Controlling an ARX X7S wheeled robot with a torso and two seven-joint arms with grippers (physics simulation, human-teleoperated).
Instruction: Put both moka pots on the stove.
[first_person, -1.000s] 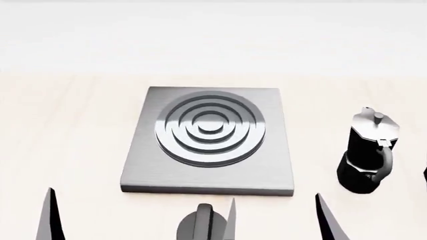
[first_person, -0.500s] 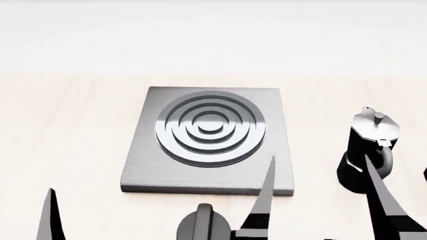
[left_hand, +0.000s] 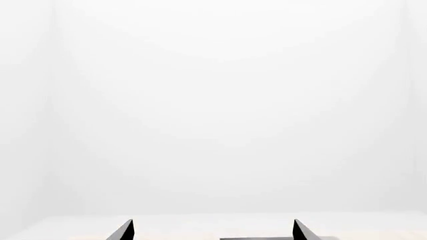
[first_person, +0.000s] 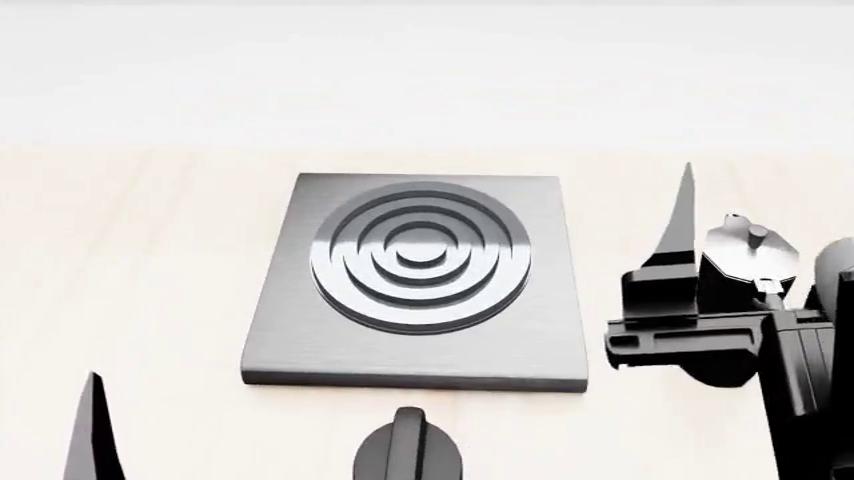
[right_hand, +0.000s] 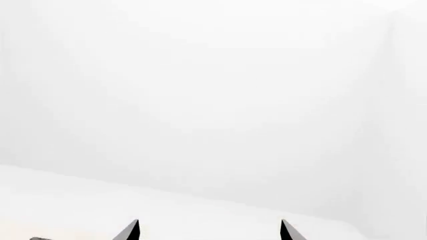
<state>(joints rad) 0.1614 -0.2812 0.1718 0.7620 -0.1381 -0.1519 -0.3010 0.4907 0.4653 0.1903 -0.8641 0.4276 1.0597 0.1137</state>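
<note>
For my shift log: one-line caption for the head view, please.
Right gripper raised in front of the moka pot beside the empty stove; knob near the table edge.

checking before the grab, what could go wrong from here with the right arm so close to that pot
1. The right pincer stands open right beside the moka pot; a stray finger could knock it over.
2. The arm hides most of the pot in the head view, and the right wrist view misses it, so aim is hard to judge.

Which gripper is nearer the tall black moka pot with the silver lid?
Right. The right gripper is raised right in front of the moka pot, partly hiding it; the left gripper sits low, across the stove.
</note>
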